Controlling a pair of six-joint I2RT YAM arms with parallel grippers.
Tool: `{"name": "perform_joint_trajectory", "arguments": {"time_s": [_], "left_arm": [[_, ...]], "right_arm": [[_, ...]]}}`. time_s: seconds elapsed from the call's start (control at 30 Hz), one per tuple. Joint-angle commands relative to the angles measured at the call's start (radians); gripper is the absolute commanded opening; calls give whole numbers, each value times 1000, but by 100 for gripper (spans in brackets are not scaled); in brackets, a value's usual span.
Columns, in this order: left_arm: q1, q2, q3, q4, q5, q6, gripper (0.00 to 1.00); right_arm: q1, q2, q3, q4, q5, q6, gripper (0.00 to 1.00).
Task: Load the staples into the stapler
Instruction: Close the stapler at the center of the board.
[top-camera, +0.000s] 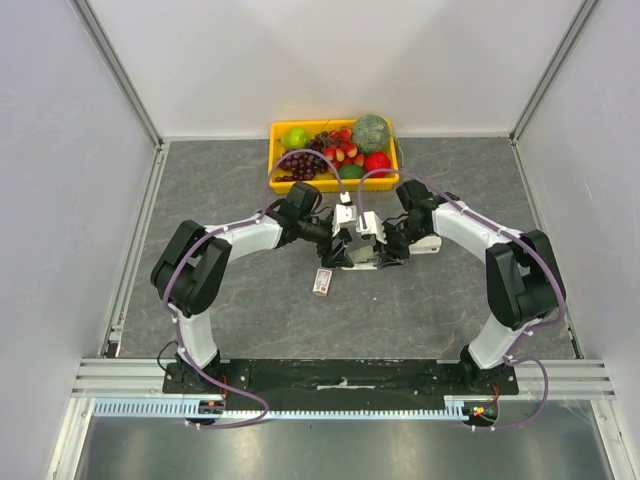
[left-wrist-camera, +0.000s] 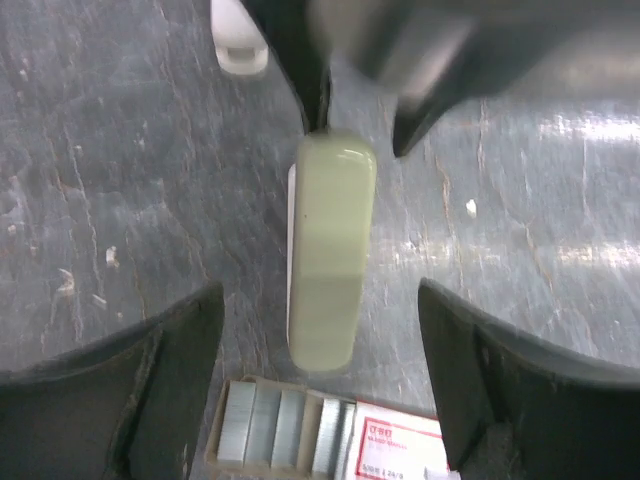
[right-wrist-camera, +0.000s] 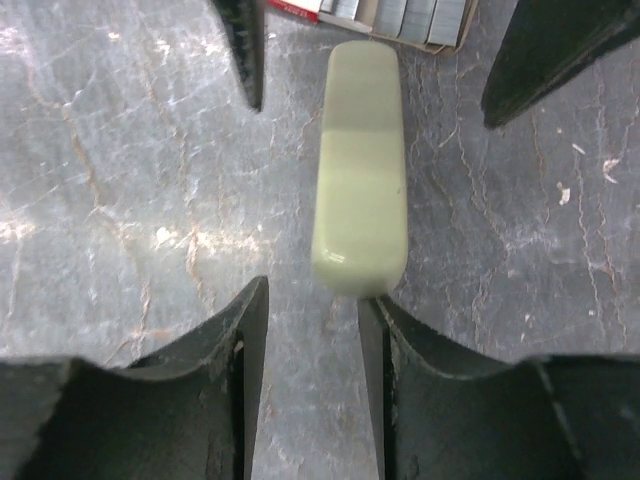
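Stapler: a pale green stapler (top-camera: 365, 258) lies flat on the grey table (top-camera: 250, 320), about midway between the two arms. It runs roughly left to right, with its lid raised at the right end.

Staples: the small red-and-white box (top-camera: 322, 283) sits on the table just near and left of the stapler's left end. It is close to the stapler, but I can't say whether they touch. The left wrist view shows the box open, with silvery strips (left-wrist-camera: 275, 428) lying side by side inside.

Left gripper: the left gripper (left-wrist-camera: 320, 300) is released. Its jaws are spread wide over the stapler's left end, with bare table showing between each finger and the stapler. It is holding nothing.

Right gripper: the right gripper (right-wrist-camera: 313, 295) is at the stapler's right end. Its jaws are parted less widely, to about the stapler's width. Only table shows in the gap between them, and it is not gripping anything. One finger (right-wrist-camera: 400, 380) looks very close to the stapler's rounded end, but I can't tell whether it touches.

White item: a white object (top-camera: 428, 244) lies just right of the stapler, partly under the right arm, and I can't make out what it is.

Tray: a yellow tray (top-camera: 273, 160) of fruit stands at the far side of the table, well apart from the stapler.
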Motion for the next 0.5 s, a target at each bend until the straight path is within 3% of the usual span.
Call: {"name": "perform_joint_trajectory", "arguments": {"time_s": [0.0, 0.27, 0.47], "left_arm": [[-3, 21, 13, -5, -29, -26, 84], [-15, 65, 76, -86, -37, 0, 84], [-37, 85, 105, -132, -70, 30, 83]], "right_arm": [[-38, -80, 59, -81, -112, -44, 47], [-118, -126, 73, -81, -208, 22, 46], [-169, 8, 141, -87, -425, 308, 26]]}}
